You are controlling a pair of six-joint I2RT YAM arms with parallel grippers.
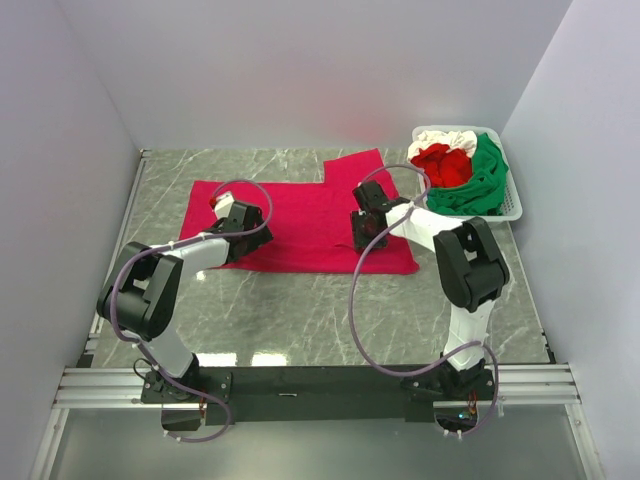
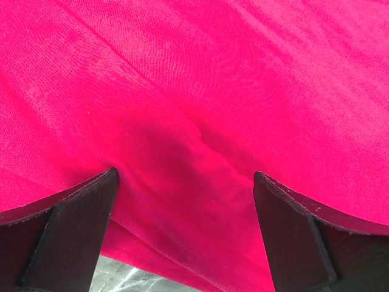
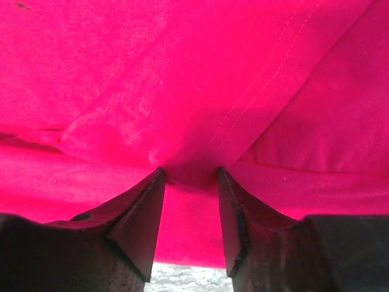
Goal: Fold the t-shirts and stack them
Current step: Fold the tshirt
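Closest to us is the black bar (image 1: 320,385) at the near edge of the desk (image 1: 300,310), where both arms are bolted on. The left arm (image 1: 150,290) reaches out over the grey desk to the left side of the big red t-shirt (image 1: 300,215). This shirt lies spread out flat in the middle of the desk. The left pincer (image 1: 232,215) points down on it and is wide open. Its two dark fingers (image 2: 85,207) are far apart, with soft red cloth and a small wrinkle between them. It holds nothing. Further right, the right pincer (image 1: 362,232) is down on the right part of the same shirt, near its front edge. Its fingers (image 3: 143,213) are close together, with a little fold of red cloth between the tips. I cannot tell if they squeeze it tight. At the far right stands a white basket (image 1: 515,205). In it lie a white shirt (image 1: 445,138), a small red shirt (image 1: 445,165) and a green shirt (image 1: 488,180), all in a messy heap.
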